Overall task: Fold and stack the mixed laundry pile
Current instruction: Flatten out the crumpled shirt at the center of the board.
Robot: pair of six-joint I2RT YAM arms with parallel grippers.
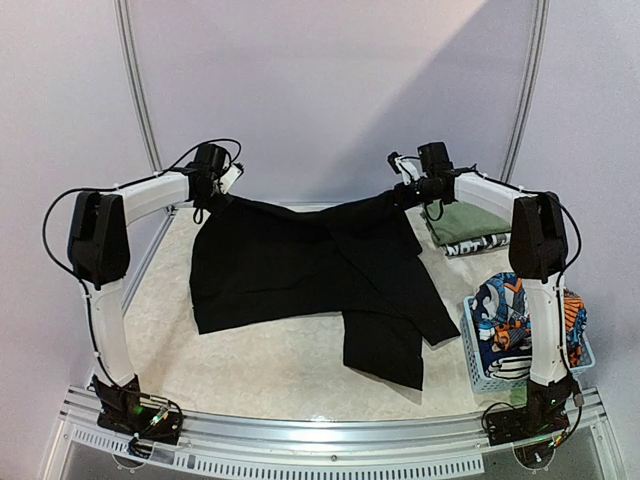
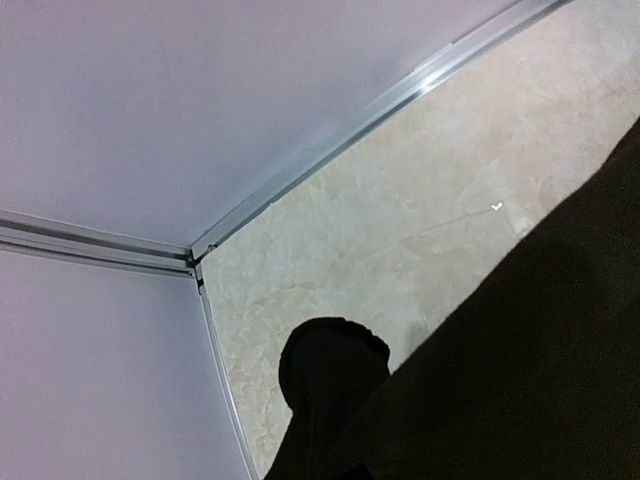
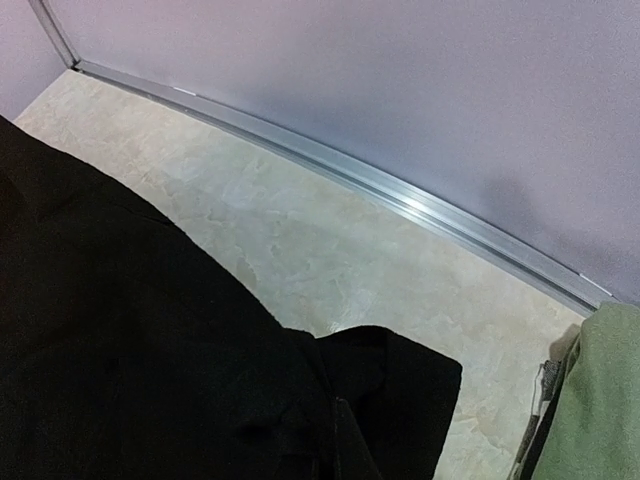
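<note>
**Both arms reach to the far edge, black garment spread between them**

In the top view each arm rises from its base at the bottom corner of the frame, bends at a high elbow and stretches forward toward the back wall. The left gripper [image 1: 222, 190] sits at upper left of centre and the right gripper [image 1: 405, 190] at upper right of centre, at about the same height in the frame and well apart. Both wrists angle inward and down toward the cloth.

The large black garment [image 1: 290, 265] lies opened out across the middle of the table [image 1: 260, 360]. Its far edge runs from one gripper to the other, and its upper corners reach right up to them. A wide panel fills the left and centre. On the right, overlapping layers trail toward the lower right of the frame and end in a squared flap near the front rail.

Neither wrist view shows any fingers. In the left wrist view black cloth fills the lower right, with a rounded dark lump at bottom centre. In the right wrist view the cloth covers the lower left. The corners look pinched, and both grippers are closed on the fabric.

At upper right of the top view, just beside the right gripper, a folded olive-green cloth [image 1: 465, 220] rests on a black-and-white printed piece [image 1: 485, 243]. At lower right, behind the right arm's upright link, the cartoon-print garment [image 1: 500, 315] fills the pale blue basket [image 1: 488, 368].
</note>
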